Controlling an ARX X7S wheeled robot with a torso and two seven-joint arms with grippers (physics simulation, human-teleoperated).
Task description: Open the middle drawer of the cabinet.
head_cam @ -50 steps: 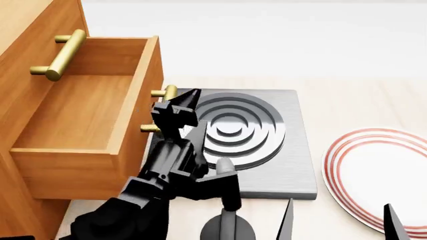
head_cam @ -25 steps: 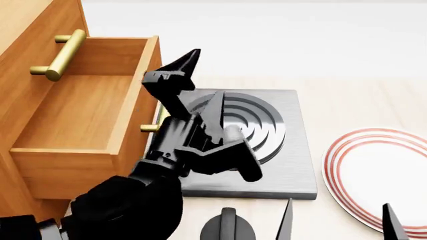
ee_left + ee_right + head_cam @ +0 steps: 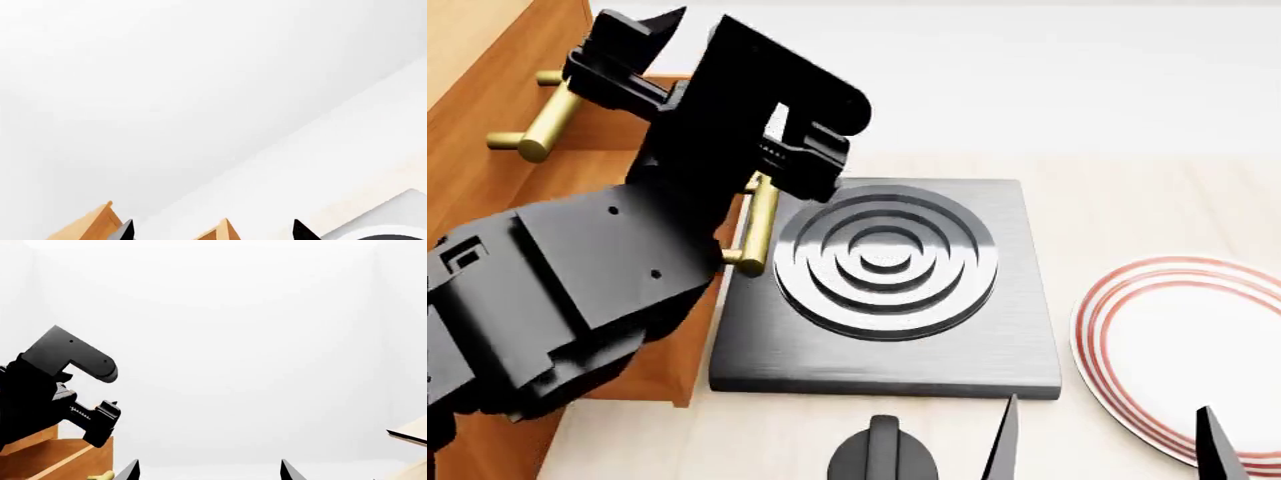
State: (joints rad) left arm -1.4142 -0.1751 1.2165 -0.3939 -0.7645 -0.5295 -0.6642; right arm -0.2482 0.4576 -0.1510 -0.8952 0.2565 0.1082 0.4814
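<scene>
White backdrop; left arm (image 3: 627,250) hides most of middle drawer (image 3: 701,330).

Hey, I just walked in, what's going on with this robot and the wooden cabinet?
The robot is working on the cabinet. Its middle drawer stands pulled out beside the grey stove plate. The left arm is raised in front of the open drawer, with the left pincer up near the top handle, open and holding nothing. The right pincer sits low near the striped plate, also open and empty.
</scene>
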